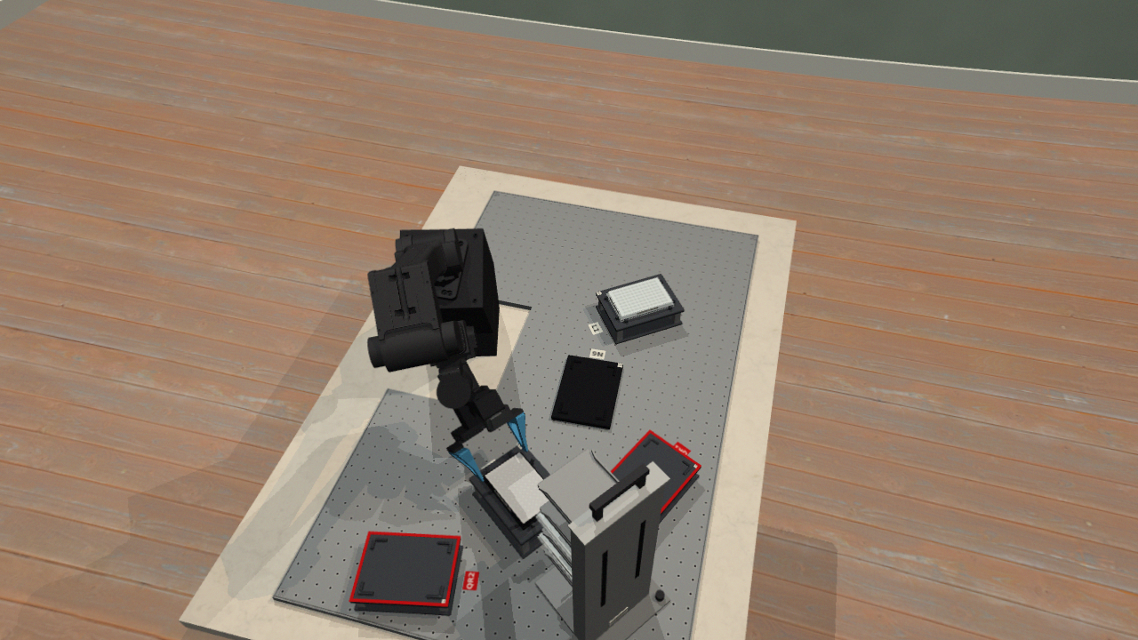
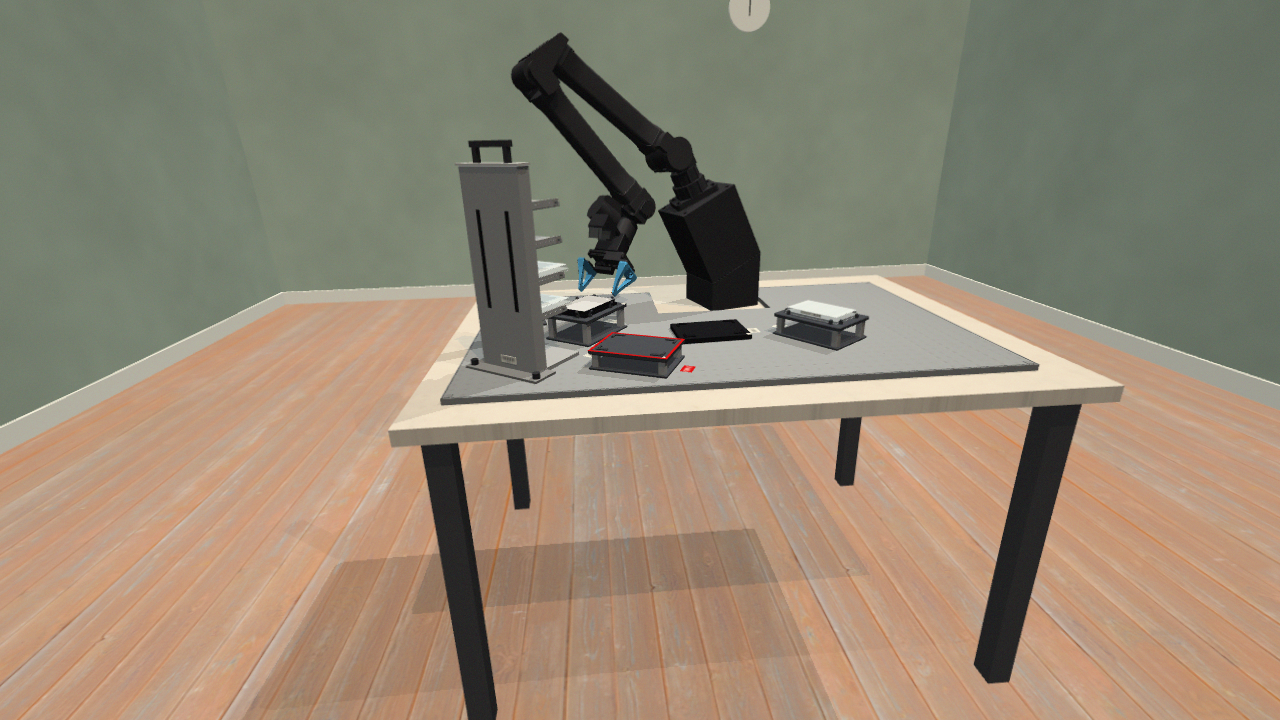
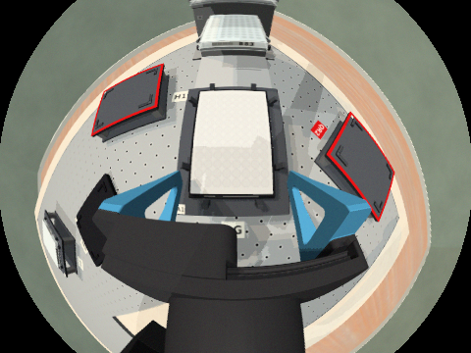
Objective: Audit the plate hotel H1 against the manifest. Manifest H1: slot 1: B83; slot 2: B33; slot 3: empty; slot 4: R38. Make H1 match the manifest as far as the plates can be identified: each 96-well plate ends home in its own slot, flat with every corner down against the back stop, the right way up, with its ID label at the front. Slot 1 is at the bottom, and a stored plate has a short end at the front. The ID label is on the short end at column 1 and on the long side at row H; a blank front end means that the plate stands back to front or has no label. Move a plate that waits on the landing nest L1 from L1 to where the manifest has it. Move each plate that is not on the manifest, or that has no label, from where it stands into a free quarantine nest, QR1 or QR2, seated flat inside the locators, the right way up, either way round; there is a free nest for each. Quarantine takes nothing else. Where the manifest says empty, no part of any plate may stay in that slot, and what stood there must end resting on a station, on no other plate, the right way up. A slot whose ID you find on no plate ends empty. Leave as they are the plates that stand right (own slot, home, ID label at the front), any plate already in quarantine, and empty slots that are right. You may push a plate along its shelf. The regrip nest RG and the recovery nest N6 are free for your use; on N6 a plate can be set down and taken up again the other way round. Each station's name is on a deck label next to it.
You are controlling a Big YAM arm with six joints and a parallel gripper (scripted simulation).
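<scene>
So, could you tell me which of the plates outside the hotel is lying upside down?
The plate on the regrip nest under the open gripper: its top is smooth and blank, while the one on the landing nest, plate, shows its well grid.

A lab bench: perforated deck [image 1: 700, 262], plate hotel [image 2: 490, 259], well plate [image 1: 640, 297] on a labelled nest
</scene>
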